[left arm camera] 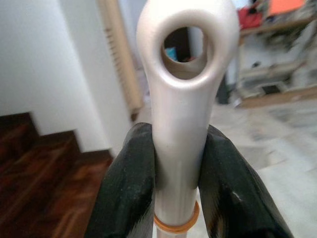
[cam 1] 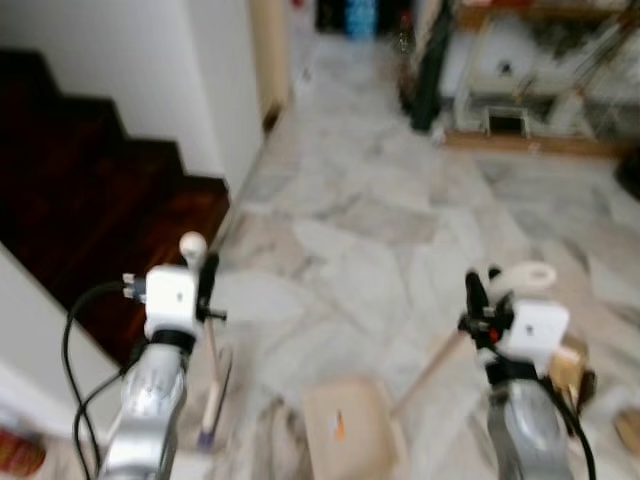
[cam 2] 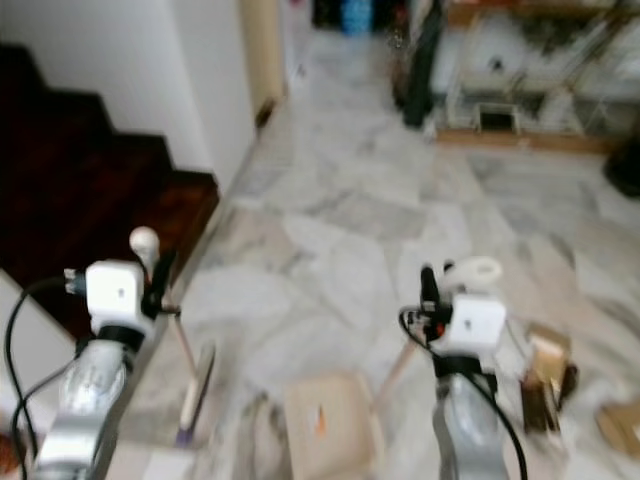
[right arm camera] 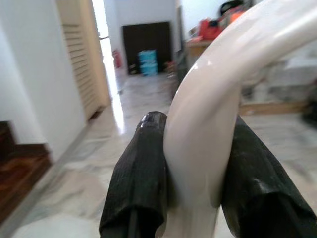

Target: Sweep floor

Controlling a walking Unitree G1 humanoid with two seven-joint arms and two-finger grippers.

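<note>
Between left gripper (left arm camera: 178,198) fingers: clamped cream broom handle with hanging hole (left arm camera: 184,94). Right gripper (right arm camera: 198,193) clamps cream dustpan handle (right arm camera: 208,124); beige dustpan (cam 1: 345,425) below-left on marble floor (cam 1: 370,220).

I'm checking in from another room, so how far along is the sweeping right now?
Tools are picked up: the left gripper is shut on the broom handle, and the right gripper is shut on the dustpan handle. The beige dustpan rests on the marble floor. Brown debris near the right arm looks unswept, so sweeping seems mostly ahead.
</note>
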